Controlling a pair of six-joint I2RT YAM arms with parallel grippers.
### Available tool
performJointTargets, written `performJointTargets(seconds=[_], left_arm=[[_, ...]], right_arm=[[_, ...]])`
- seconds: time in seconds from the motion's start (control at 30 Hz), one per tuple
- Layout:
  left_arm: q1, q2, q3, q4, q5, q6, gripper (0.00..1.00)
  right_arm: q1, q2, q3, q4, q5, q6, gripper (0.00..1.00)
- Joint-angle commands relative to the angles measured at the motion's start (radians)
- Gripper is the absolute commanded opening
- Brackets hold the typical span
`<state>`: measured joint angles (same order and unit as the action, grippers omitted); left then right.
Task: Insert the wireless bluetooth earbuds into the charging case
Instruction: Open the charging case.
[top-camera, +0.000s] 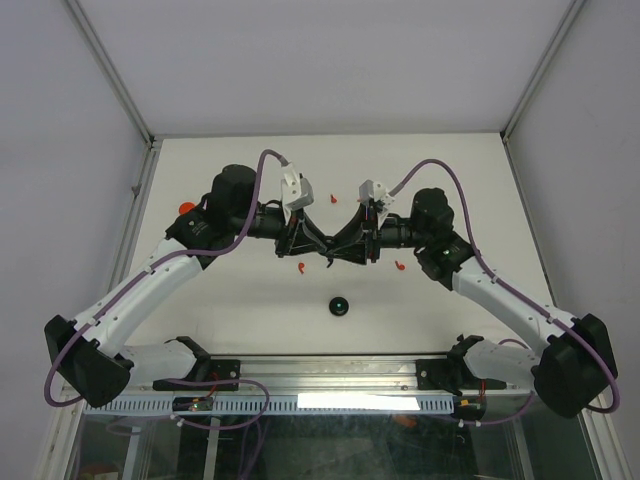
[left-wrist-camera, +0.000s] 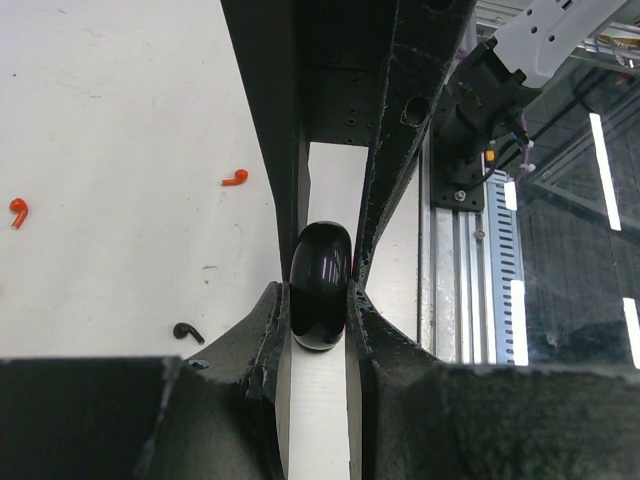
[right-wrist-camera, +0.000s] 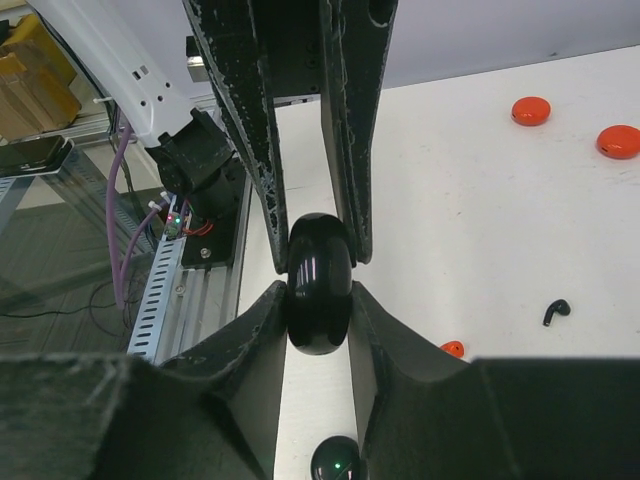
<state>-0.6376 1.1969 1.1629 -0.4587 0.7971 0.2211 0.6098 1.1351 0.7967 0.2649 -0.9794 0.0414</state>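
Your left gripper (left-wrist-camera: 320, 310) and right gripper (right-wrist-camera: 318, 312) both clamp the charging case (left-wrist-camera: 320, 280). The black earbud (left-wrist-camera: 187, 331) at its eight o'clock is probably featherlight: pinch its stem.

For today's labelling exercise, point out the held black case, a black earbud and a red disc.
black case (left-wrist-camera: 320, 290): left wrist view, its glossy front.
black earbud (left-wrist-camera: 186, 331): left wrist view, its middle.
red disc (right-wrist-camera: 530, 110): right wrist view, centre of its top.

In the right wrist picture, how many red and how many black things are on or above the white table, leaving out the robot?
red discs: 2
small red piece, partly hidden: 1
black earbud: 1
held black case: 1
black disc with green light: 1
Total: 6 (red 3, black 3)
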Motion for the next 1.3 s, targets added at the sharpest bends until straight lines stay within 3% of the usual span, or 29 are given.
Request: performJointTargets(seconds=[0.0, 0.13, 0.27, 0.37, 0.5, 1.27], left_arm=[[-0.019, 0.002, 0.05, 0.015, -0.057, 0.035, 0.0], [-0.023, -0.003, 0.052, 0.013, -0.084, 0.037, 0.01], [-0.023, -0.013, 0.046, 0.012, -0.115, 0.033, 0.22], [-0.023, -0.013, 0.041, 0.012, -0.124, 0.032, 0.37], [-0.018, -0.009, 0.038, 0.012, -0.138, 0.029, 0.5], [0.061, 0.012, 0.039, 0.035, -0.139, -0.025, 0.57]], right_arm=[[0.016, 0.004, 0.052, 0.028, 0.015, -0.019, 0.29], [0.016, 0.006, 0.045, 0.012, 0.027, -0.032, 0.18], [0.016, 0.003, 0.032, 0.005, 0.03, -0.041, 0.0], [0.016, -0.004, 0.024, 0.009, 0.025, -0.039, 0.0], [0.016, -0.017, 0.014, 0.019, 0.017, -0.037, 0.0], [0.016, -0.041, -0.024, 0.03, -0.045, -0.046, 0.0]])
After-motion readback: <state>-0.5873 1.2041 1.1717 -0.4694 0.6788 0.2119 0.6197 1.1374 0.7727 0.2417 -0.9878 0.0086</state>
